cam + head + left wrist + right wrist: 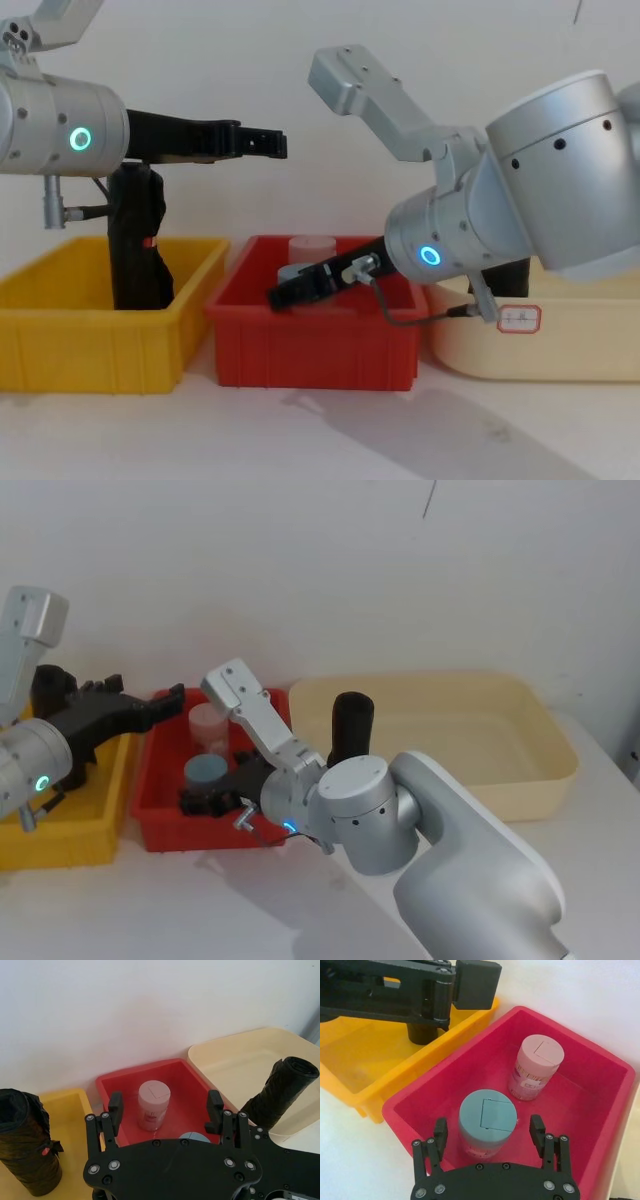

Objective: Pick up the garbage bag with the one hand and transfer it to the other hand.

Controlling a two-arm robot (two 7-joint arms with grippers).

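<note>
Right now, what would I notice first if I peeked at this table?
Probably the three bright bins in a row: yellow bin, red bin and cream bin. The right claw hangs open over a blue-lidded jar in the red one. A tall black garbage bag roll stands in the cream bin, while the left claw hovers open farther left.

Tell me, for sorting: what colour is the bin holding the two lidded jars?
Red, clearest in the right wrist view.

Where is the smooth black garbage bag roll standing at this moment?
In the head view, the garbage bag stands upright, leaning a little, at the left end of the cream bin, next to the red bin, behind the right arm.
</note>
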